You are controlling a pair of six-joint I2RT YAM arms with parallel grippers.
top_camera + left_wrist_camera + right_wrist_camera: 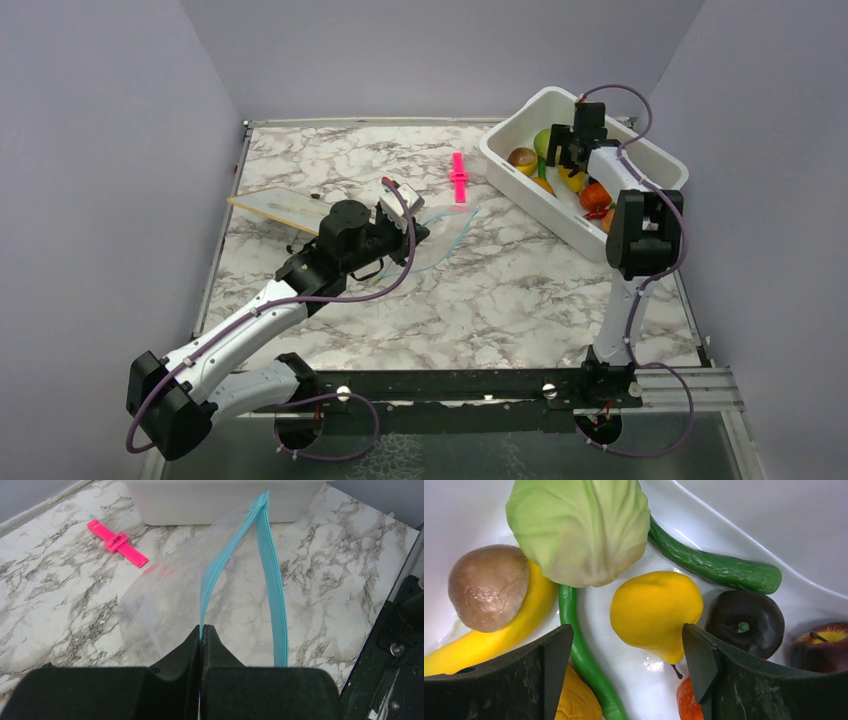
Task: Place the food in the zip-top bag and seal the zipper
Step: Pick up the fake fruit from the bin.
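While left gripper [201, 636] is clamped on the zipper [220, 565] of the zip-top bag [165, 587] over the table [60, 590], right gripper [624, 645] hangs, fingers spread, astride a yellow pear [654, 605] among the food [579, 530] in the white tub [749, 515].

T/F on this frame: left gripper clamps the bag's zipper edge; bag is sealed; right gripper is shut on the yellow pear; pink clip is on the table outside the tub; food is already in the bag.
1. The left gripper is shut on the zipper edge of the zip-top bag. True.
2. The zip-top bag is sealed. False: the two zipper strips stand apart, so the mouth is open.
3. The right gripper is shut on the yellow pear. False: it is open, with a finger on either side of the pear.
4. The pink clip lies on the table, outside the white tub. True.
5. Some food is already in the bag. False: the bag looks empty and the food is in the tub.
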